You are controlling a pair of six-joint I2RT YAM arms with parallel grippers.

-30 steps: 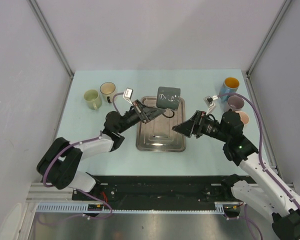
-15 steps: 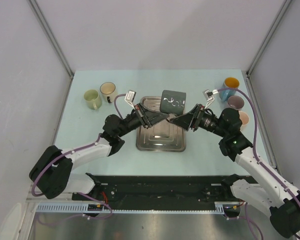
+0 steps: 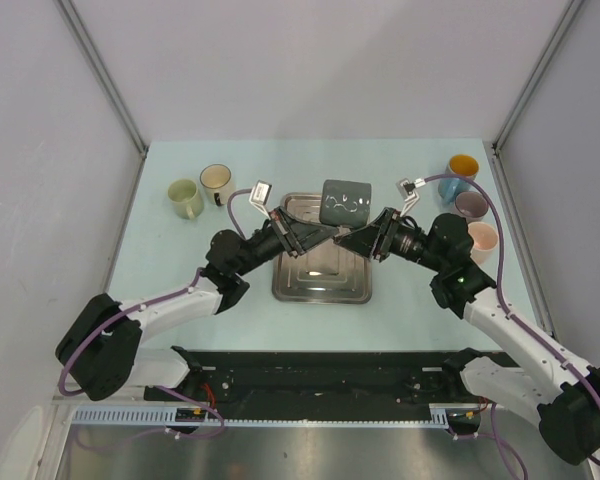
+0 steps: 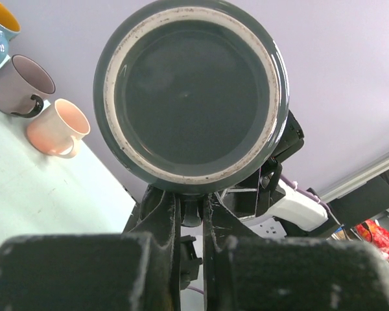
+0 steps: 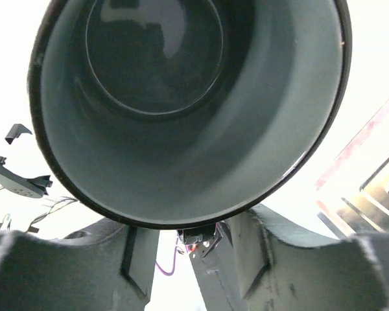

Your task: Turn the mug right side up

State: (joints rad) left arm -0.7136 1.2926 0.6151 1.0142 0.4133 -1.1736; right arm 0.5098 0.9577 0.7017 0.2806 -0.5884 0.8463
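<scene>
Mug (image 3: pixel 341 203) is hanging on its side above the tray (image 3: pixel 290 285), its axis running arm to arm. The base is facing the left fingers (image 4: pixel 162 214), which are clamping it from below. The mouth is facing the right fingers (image 5: pixel 246 240), which are standing apart under the rim.

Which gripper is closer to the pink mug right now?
Right. The right gripper is at the dark mug on the side facing the pink mug; the left gripper holds the dark mug from the opposite side, farther off.
</scene>
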